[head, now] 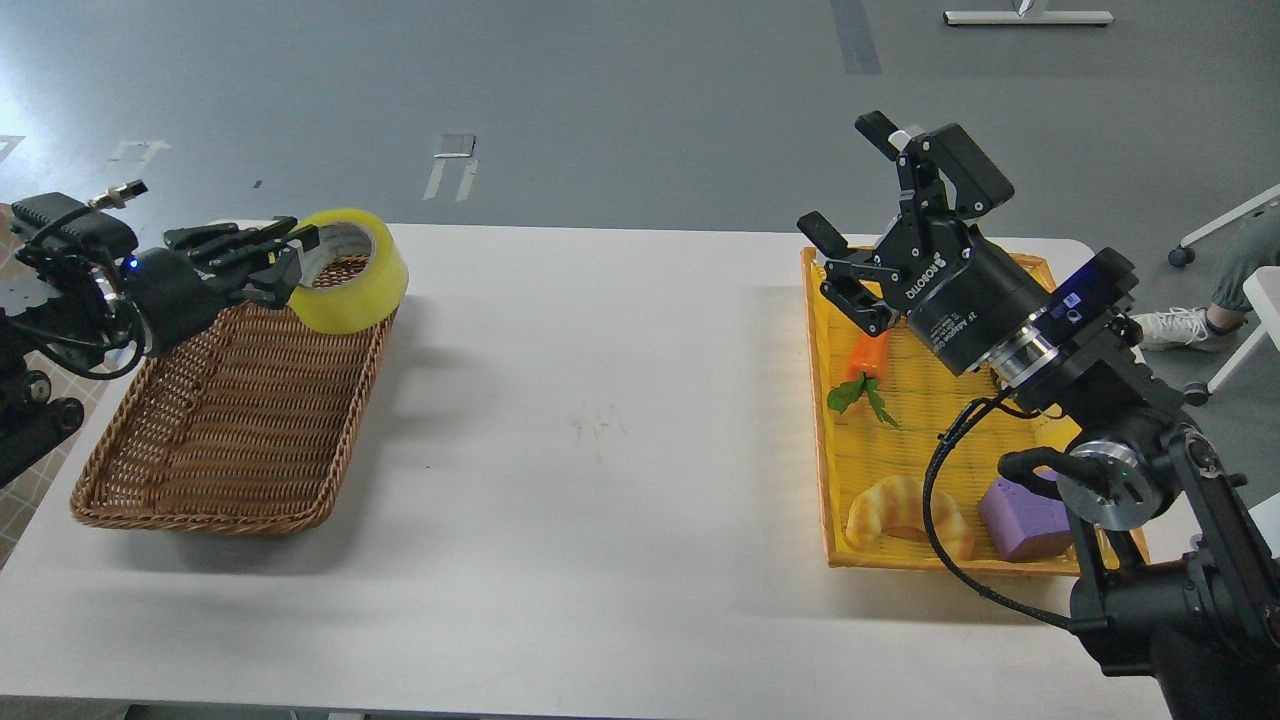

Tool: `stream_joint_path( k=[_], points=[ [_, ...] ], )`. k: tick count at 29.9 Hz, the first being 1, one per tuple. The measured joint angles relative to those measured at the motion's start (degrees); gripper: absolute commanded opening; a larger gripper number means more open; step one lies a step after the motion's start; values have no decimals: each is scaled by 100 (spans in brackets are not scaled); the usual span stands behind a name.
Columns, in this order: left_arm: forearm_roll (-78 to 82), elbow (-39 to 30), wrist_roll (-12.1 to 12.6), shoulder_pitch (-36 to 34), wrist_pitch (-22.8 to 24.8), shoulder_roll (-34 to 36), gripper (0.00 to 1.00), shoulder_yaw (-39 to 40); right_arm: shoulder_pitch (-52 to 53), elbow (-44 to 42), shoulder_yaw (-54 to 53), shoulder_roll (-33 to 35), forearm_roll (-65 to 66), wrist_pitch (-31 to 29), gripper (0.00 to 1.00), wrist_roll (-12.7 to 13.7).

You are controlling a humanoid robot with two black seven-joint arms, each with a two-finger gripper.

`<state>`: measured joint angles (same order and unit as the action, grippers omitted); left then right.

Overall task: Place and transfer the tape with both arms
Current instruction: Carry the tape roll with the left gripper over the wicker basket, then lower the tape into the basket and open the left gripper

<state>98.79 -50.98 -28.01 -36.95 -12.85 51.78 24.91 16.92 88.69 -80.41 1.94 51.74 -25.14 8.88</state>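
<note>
One view only, from the head: your left gripper (285,262) clamps the tape (352,272) at ten o'clock, held over the brown basket (225,420) (far corner). Your right gripper (850,215), spread wide and empty, sits well apart at two o'clock.

We see a smooth, matt white worktop (600,450). The tape (352,270) looks like shiny, see-through yellow plastic. The brown basket (240,420) is woven wicker, rough and bumpy. The yellow tray (900,450) is woven too, with finer strands. Our right end effector (850,180) is matt black, with a shiny metal ring behind it. The purple block (1020,515) looks soft and spongy. The croissant (905,510) looks glossy.
</note>
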Motion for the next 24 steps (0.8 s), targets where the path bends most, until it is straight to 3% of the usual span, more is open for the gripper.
stream_joint_path(
  k=[20,23,24],
  points=[
    [-285,651,2,714,-441,-85,15,-5,-32,19,26,1,3,0,100,0],
    [-387,725,0,734,-449,-89,32,-5,-48,35,27,1,3,0,100,0],
    [-447,767,2,752,-449,-89,52,-4,-53,39,29,1,3,0,100,0]
  ],
)
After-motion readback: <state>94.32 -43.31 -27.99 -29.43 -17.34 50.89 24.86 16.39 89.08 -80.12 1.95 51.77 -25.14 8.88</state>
